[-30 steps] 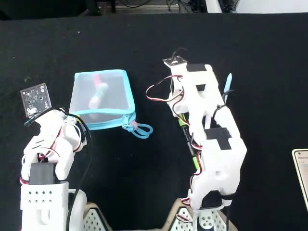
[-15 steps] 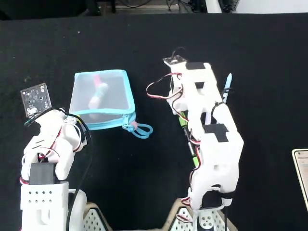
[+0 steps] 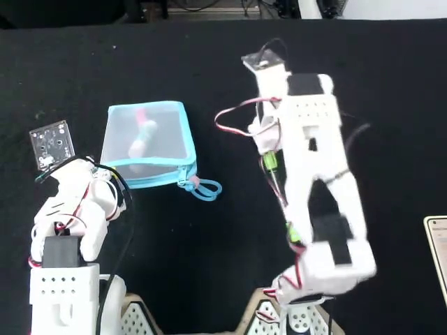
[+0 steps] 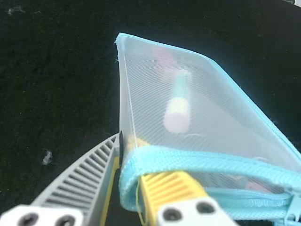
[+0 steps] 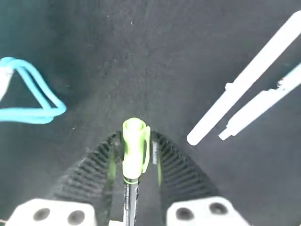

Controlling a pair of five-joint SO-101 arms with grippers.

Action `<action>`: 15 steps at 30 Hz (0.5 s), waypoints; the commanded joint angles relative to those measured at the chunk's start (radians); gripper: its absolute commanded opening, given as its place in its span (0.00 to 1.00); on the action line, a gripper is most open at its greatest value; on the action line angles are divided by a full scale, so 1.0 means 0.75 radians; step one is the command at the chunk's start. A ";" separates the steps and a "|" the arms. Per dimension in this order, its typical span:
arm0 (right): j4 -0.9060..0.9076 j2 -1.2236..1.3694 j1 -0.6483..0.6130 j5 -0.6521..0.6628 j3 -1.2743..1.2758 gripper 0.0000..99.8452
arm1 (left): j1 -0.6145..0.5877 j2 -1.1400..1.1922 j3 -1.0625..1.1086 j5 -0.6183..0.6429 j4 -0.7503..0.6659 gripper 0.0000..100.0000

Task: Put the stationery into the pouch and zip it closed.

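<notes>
A translucent pouch (image 3: pixel 147 143) with teal trim lies left of centre, a pink and white item (image 4: pixel 178 110) inside it. My left gripper (image 4: pixel 127 146) is shut on the pouch's near corner (image 3: pixel 119 183), one finger on each side of the mesh (image 4: pixel 197 94). The zipper's blue pull loop (image 3: pixel 207 188) lies on the cloth to the pouch's right. My right gripper (image 5: pixel 134 137) is shut on a green pen (image 5: pixel 135 147) and hangs above the table (image 3: pixel 271 162), right of the loop (image 5: pixel 33 94). Two white pens (image 5: pixel 249 77) lie side by side beyond it.
The table is covered with black cloth (image 3: pixel 174 265). A phone with a pale screen (image 3: pixel 437 244) lies at the right edge. The right arm's white body (image 3: pixel 318 174) hides the table beneath it.
The right arm has lifted and swung away from the table with the green pen in its gripper. The left arm and the pouch have not moved.
</notes>
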 commanded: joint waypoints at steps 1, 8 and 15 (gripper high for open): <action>0.002 -0.343 -0.037 -0.006 0.056 0.01 | -0.009 -0.016 -0.013 0.004 -0.025 0.03; 0.002 -0.791 -0.309 -0.282 0.130 0.01 | -0.009 -0.016 -0.013 0.004 -0.025 0.03; -0.121 -1.040 -0.577 -0.358 0.130 0.01 | -0.009 -0.016 -0.013 0.004 -0.025 0.03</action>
